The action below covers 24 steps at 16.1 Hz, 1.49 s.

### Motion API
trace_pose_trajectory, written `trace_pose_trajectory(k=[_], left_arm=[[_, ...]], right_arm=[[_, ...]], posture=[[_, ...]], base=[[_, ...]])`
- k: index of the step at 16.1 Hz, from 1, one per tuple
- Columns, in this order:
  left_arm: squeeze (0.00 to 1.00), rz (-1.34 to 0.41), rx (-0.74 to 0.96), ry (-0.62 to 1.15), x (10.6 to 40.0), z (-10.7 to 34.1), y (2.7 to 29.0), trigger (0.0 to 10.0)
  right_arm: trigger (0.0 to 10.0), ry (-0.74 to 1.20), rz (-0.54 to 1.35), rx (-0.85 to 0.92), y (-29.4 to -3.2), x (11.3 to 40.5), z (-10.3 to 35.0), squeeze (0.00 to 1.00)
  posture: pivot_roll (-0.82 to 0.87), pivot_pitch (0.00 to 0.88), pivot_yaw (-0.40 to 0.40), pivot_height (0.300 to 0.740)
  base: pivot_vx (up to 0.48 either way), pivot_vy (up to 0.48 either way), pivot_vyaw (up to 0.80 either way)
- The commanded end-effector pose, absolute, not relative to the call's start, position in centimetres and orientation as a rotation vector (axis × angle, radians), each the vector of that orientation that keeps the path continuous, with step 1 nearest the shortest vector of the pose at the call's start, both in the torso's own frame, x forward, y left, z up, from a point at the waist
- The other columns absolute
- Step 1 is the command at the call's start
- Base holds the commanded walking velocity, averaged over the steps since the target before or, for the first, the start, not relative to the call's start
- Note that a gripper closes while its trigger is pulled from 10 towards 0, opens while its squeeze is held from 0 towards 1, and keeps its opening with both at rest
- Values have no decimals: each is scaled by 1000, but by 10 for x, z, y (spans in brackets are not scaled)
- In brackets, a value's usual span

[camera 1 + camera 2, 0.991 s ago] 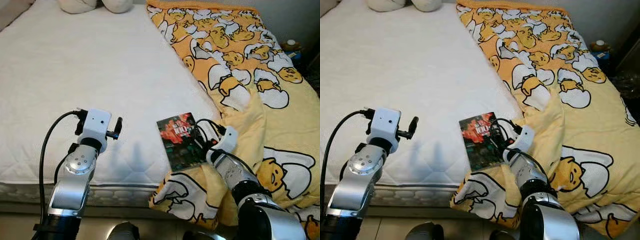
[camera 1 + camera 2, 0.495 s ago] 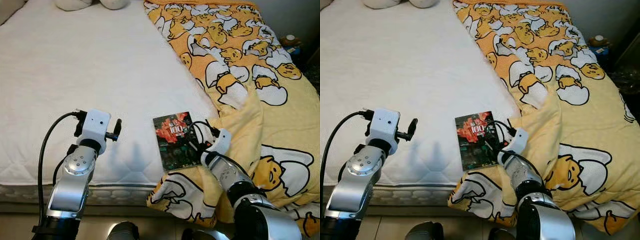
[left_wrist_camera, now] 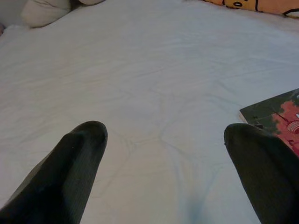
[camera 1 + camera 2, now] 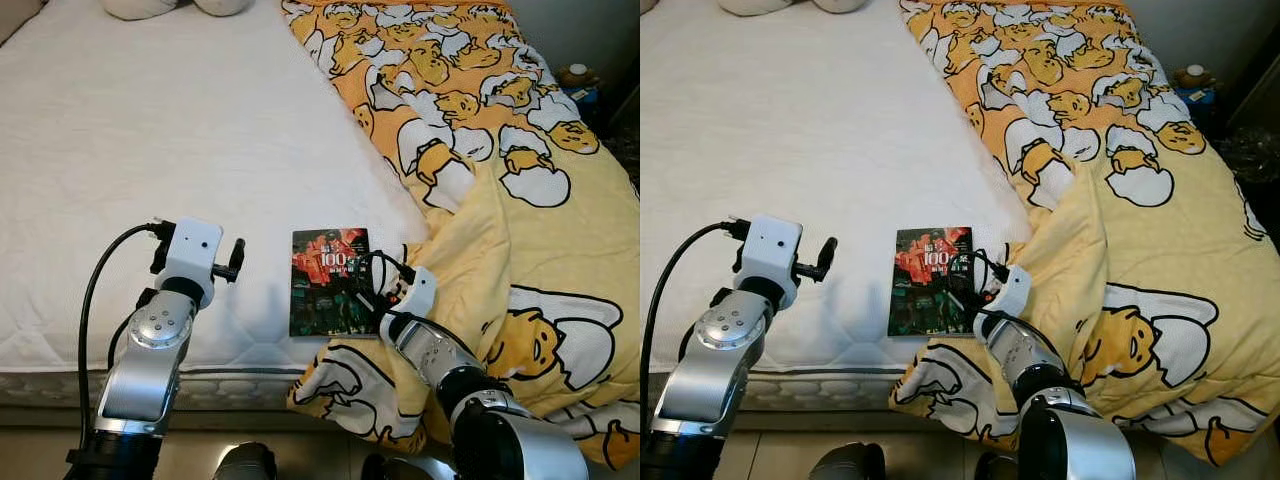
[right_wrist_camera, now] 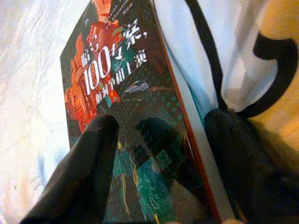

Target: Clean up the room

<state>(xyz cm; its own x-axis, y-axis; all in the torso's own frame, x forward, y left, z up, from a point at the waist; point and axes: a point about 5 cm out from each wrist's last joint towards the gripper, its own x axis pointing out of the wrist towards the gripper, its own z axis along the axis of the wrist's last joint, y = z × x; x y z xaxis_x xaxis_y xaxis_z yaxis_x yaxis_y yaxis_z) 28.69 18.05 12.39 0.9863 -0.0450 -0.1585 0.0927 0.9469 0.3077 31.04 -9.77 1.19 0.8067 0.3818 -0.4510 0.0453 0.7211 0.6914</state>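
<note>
A book [image 4: 330,281] with a dark cover and red art lies flat on the white mattress [image 4: 150,130], near its front edge and against the yellow egg-print duvet [image 4: 500,200]. My right gripper [image 5: 161,122] is at the book's right side, open. One finger [image 5: 93,158] rests on the cover [image 5: 126,93] and the other finger [image 5: 233,154] lies on the duvet past the book's edge. My left gripper [image 3: 163,135] is open and hovers over bare mattress to the left of the book, with nothing between its fingers [image 3: 74,158].
Two pale pillows [image 4: 150,8] lie at the head of the bed. The duvet covers the bed's right half and hangs over the front edge [image 4: 350,390]. Small objects [image 4: 580,80] stand on the floor side at far right.
The book has slid left on the mattress and turned square to the bed's front edge, with my right gripper moving along with it. The left arm has held still.
</note>
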Motion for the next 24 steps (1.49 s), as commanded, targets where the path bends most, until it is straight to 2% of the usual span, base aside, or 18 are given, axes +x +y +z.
trace_pose_trajectory(k=[1,5,10,11,14,19,22,23,24], left_arm=[[0,-81,307,170,288,122,179,10000],[0,-86,300,172,290,122,177,10000],[0,-96,302,170,291,122,175,10000],[0,-99,301,167,293,122,174,10000],[0,-105,298,164,296,122,172,10000],[0,-120,290,159,301,121,166,10000],[0,-117,293,158,302,120,166,10000],[0,-115,299,158,303,120,165,10000],[0,-117,299,159,303,119,164,10000]], right_arm=[[0,664,205,756,-93,301,3,0],[0,575,230,766,-91,313,17,0],[0,393,311,485,-80,321,38,0],[0,307,338,412,-74,322,49,0],[0,206,352,395,-68,322,65,0],[0,117,309,422,-77,324,81,0],[0,150,294,350,-81,323,77,0],[10000,216,275,363,-84,319,64,1000],[10000,218,281,384,-84,317,64,1000]], posture=[[246,139,2,740],[234,133,5,740],[226,126,10,740],[223,122,11,740],[213,115,13,740],[193,101,17,740],[188,99,17,740],[186,101,15,740],[187,99,13,740]], base=[[0,0,0],[0,0,0],[0,0,0],[0,0,0],[0,0,0],[0,0,0],[0,0,0],[0,0,0],[0,0,0]])
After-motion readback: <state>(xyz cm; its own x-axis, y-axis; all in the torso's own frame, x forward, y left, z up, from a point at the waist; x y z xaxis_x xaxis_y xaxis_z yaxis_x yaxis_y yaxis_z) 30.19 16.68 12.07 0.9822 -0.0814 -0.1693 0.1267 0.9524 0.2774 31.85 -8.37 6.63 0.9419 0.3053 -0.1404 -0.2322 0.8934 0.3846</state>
